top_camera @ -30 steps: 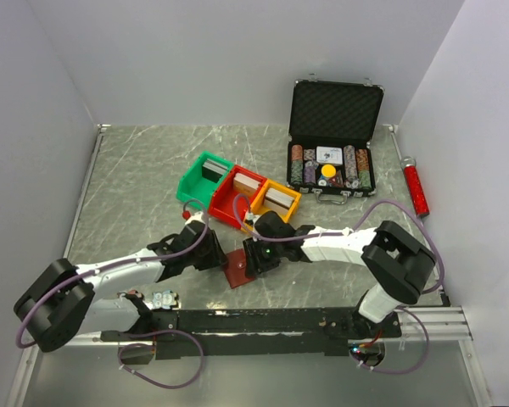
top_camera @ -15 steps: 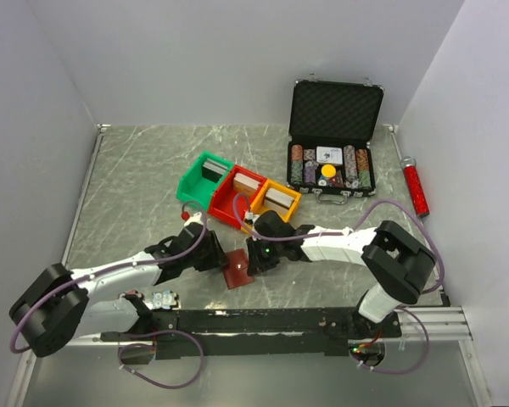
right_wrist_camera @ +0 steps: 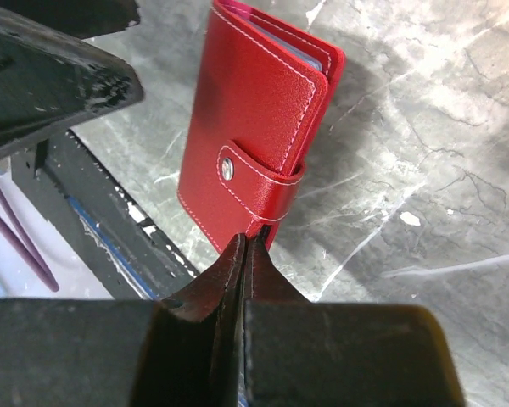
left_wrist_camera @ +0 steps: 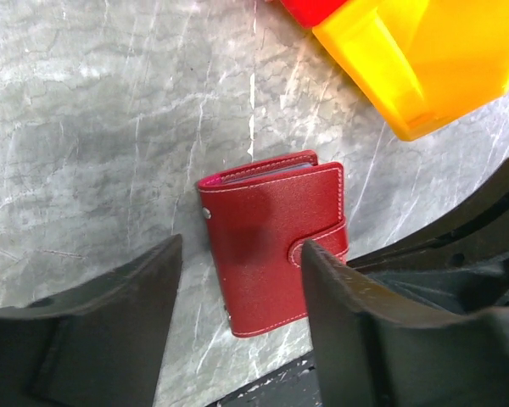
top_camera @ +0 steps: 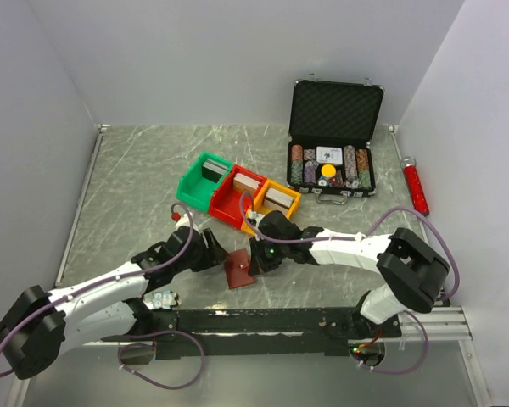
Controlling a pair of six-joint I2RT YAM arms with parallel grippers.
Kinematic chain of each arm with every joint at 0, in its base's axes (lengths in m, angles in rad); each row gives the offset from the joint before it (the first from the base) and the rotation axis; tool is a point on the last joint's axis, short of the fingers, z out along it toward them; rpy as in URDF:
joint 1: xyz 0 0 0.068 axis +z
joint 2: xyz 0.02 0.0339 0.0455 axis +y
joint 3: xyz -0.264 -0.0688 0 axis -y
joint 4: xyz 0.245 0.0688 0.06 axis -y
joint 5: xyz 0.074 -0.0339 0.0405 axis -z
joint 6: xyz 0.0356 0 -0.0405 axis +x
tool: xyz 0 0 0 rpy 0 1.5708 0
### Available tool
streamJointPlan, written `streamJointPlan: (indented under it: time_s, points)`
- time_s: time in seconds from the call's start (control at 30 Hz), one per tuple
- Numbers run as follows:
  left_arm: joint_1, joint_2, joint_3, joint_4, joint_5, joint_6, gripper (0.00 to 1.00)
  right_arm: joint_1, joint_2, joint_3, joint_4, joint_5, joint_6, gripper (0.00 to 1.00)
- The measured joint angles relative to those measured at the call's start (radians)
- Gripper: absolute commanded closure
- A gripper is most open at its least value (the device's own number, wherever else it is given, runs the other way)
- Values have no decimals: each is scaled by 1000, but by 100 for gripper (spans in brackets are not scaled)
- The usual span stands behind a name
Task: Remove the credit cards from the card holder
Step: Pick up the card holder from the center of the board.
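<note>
Grey marbled table (top_camera: 136,170) (white walls (top_camera: 237,59))

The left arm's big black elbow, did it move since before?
Yes. The elbow slid toward the bottom-left corner of the top view, farther from the green bin.

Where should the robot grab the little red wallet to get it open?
Probably the strap tab. The card holder lies flat and snapped shut on the table, so its faces offer nothing to pinch; the strap wraps round one edge. Come in low from that edge.
</note>
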Motion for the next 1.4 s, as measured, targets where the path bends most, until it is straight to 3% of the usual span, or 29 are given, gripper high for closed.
streamJointPlan:
  time_s: [0.5, 0.7, 0.93, 1.1, 1.4]
  points:
    - [0, 13, -80, 127, 87, -47, 23, 0, -105, -8, -2, -34, 10, 100]
    - [8, -134, -114, 166, 86, -62, 20, 0, -156, 22, -46, -39, 6, 100]
    - [20, -352, -209, 264, 84, -97, 4, 0, -213, 80, -116, -39, -7, 100]
    - [29, -428, -262, 349, 112, -111, 4, -9, -264, 111, -132, -65, -6, 100]
    - [68, -371, -294, 561, 240, -133, 6, -51, -299, 111, -97, -177, 13, 100]
